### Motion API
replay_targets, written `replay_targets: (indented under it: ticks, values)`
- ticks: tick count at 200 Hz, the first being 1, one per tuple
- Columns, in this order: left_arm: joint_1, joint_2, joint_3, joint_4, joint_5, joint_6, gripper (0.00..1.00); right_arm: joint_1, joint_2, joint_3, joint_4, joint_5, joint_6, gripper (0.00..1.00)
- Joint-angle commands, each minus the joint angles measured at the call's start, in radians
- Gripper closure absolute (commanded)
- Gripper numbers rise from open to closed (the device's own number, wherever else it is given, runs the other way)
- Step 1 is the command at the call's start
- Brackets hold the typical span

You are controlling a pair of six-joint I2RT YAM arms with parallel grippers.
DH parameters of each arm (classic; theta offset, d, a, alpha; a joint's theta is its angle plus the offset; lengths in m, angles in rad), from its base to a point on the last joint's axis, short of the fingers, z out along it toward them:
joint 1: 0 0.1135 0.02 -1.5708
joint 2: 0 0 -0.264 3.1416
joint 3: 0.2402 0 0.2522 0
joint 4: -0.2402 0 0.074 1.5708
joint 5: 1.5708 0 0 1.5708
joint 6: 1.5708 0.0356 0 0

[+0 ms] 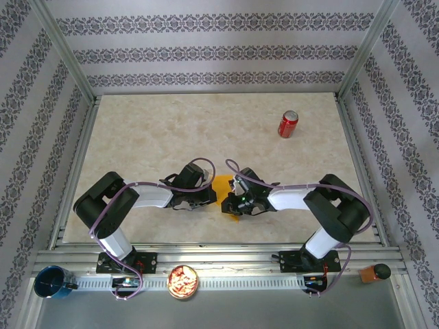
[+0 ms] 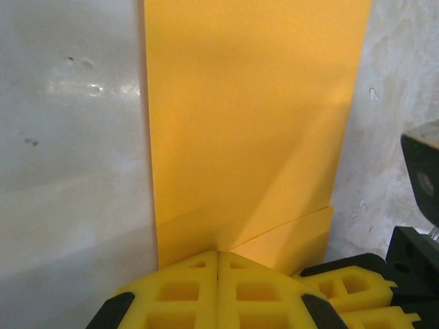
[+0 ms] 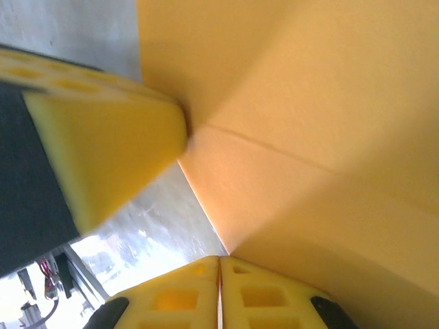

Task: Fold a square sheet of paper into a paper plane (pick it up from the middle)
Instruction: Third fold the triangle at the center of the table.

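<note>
On the desk (image 1: 137,137), the square sheet of paper (image 2: 247,123) lies partly folded, well apart from the red soda can (image 1: 287,124). The left gripper (image 2: 218,257), pressed together, and right gripper (image 3: 219,260), slightly open, have their tips against it. Slow, flat pressure along the fold should crease it cleanly.

Beyond the left gripper (image 1: 208,200) and the right gripper (image 1: 228,203), a beige marbled table top (image 1: 151,130) is stretching to walls (image 1: 206,51) wearing pale wallpaper with dark floral bands. Silver frame posts (image 1: 65,58) are rising at its far corners. Soft light is glancing off the surface beside the left gripper.
</note>
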Motion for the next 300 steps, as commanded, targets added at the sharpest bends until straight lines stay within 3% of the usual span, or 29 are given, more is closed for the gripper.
replay_targets:
  ticks: [1, 83, 142, 222, 267, 300]
  values:
    - [-0.002, 0.044, -0.052, -0.123, -0.105, 0.019, 1.0, -0.007, -0.048, -0.066, -0.038, -0.032, -0.006, 0.88]
    - [-0.002, 0.047, -0.052, -0.111, -0.095, 0.009, 1.0, -0.088, -0.285, -0.283, -0.082, -0.066, -0.02, 0.86]
    - [-0.003, 0.028, -0.048, -0.109, -0.083, -0.007, 1.0, -0.144, -0.485, -0.171, -0.161, -0.038, 0.001, 0.86]
    - [-0.002, 0.022, -0.028, -0.119, -0.077, -0.005, 1.0, -0.143, -0.158, -0.02, -0.091, -0.096, -0.058, 0.85]
    - [-0.002, -0.012, 0.019, -0.165, -0.065, 0.006, 1.0, -0.143, -0.074, -0.06, -0.113, -0.051, -0.098, 0.86]
    - [-0.004, -0.077, 0.078, -0.141, 0.02, 0.059, 0.92, -0.144, -0.047, -0.069, -0.14, -0.022, -0.118, 0.93]
